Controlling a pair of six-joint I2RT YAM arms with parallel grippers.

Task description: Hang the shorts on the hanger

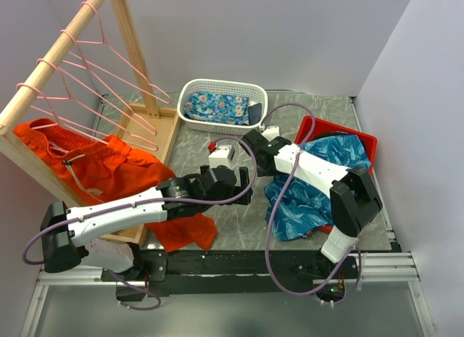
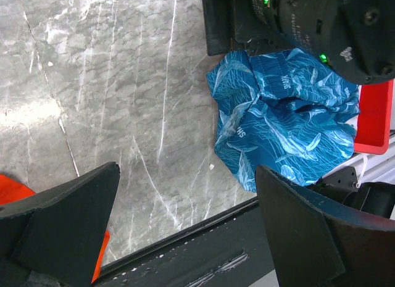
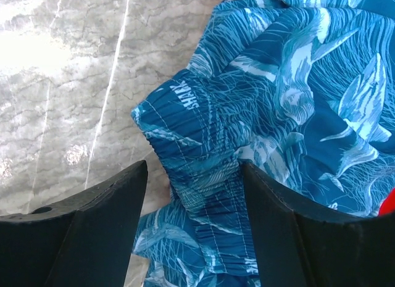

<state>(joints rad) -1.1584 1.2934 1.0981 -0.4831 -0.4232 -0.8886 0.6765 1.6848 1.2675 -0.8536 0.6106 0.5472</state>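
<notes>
The blue leaf-print shorts (image 1: 304, 203) spill out of a red bin onto the marble table. They also show in the left wrist view (image 2: 284, 126) and the right wrist view (image 3: 296, 83). My right gripper (image 1: 270, 172) is open just above their left edge, and the gathered waistband lies between its jaws (image 3: 194, 200). My left gripper (image 1: 243, 188) is open and empty over bare table (image 2: 185, 225), left of the shorts. Several pink wire hangers (image 1: 109, 83) hang on the wooden rack pole at the far left, away from both grippers.
Plain orange shorts (image 1: 94, 167) lie across the rack base at left and reach the table's front. A white basket (image 1: 217, 82) at the back holds a flowered blue cloth (image 1: 217, 105). The red bin (image 1: 366, 141) sits at right. The table's front rail (image 2: 203, 256) lies clear of my left gripper.
</notes>
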